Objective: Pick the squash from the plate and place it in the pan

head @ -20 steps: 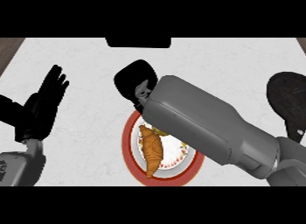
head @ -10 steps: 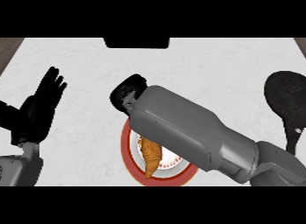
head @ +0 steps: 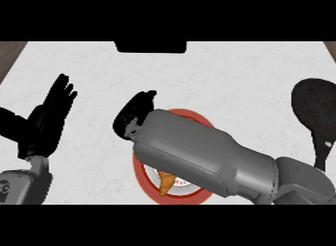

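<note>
At the counter's near edge, your right forearm covers the plate (head: pixel 147 177); squash (head: pixel 167 181) peeks out. Right hand (head: pixel 134 117): grip unclear. Left hand (head: pixel 38 124) rests open; pan (head: pixel 324 109) at right edge.

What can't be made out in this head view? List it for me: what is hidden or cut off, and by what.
- Orange squash: only a tip shows; the right grey forearm covers the rest.
- Red-rimmed round plate: mostly hidden by that forearm.
- Right black hand: fingers point away, so whether they are curled cannot be told.
- Black round pan: cut off by the right edge.
- Dark object at the counter's far edge: cut off, unidentifiable.
</note>
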Action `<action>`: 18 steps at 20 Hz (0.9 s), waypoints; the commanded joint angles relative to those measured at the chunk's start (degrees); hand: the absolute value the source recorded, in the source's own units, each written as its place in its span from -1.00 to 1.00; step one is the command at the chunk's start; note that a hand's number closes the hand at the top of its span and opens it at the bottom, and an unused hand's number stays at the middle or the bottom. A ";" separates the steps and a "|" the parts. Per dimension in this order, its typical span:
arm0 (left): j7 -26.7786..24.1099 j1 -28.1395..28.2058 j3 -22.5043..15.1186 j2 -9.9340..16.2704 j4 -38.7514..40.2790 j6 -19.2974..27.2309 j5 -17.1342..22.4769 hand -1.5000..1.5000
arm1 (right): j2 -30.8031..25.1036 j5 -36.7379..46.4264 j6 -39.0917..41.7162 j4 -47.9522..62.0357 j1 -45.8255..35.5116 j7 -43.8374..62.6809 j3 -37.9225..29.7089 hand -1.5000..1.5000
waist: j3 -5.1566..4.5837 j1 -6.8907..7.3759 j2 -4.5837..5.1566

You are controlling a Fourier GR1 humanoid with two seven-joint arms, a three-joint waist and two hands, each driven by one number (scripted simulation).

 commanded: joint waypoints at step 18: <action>1.32 -3.13 2.55 -2.01 1.68 -1.65 -1.20 0.00 | 0.31 2.20 -7.36 8.14 3.06 -1.75 8.11 -1.00 | 0.01 0.66 0.43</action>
